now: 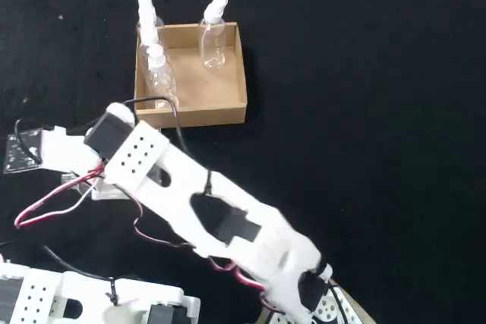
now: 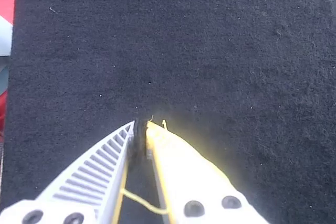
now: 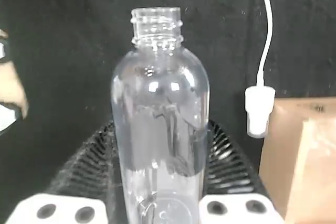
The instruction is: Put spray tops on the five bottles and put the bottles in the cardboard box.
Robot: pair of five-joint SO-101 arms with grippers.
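Observation:
A clear bottle (image 3: 160,129) with no top on its threaded neck stands upright between the black fingers (image 3: 226,156) of my right gripper (image 3: 160,129), which is shut on it. A white spray top (image 3: 260,111) with its thin tube lies on the black cloth just beside it, next to a corner of the cardboard box (image 3: 299,156). The box (image 1: 228,104) sits at the far left and holds four bottles (image 1: 213,39) fitted with spray tops. My right arm (image 1: 228,210) stretches across to the box's near left corner. My left gripper (image 2: 140,129) is shut on nothing, over bare cloth.
My left arm (image 1: 91,297) rests at the near left edge. A small camera board is mounted at the right arm's end. Red and black cables (image 1: 53,210) loop under that arm. A tan shape (image 3: 10,90) shows at the right wrist view's edge.

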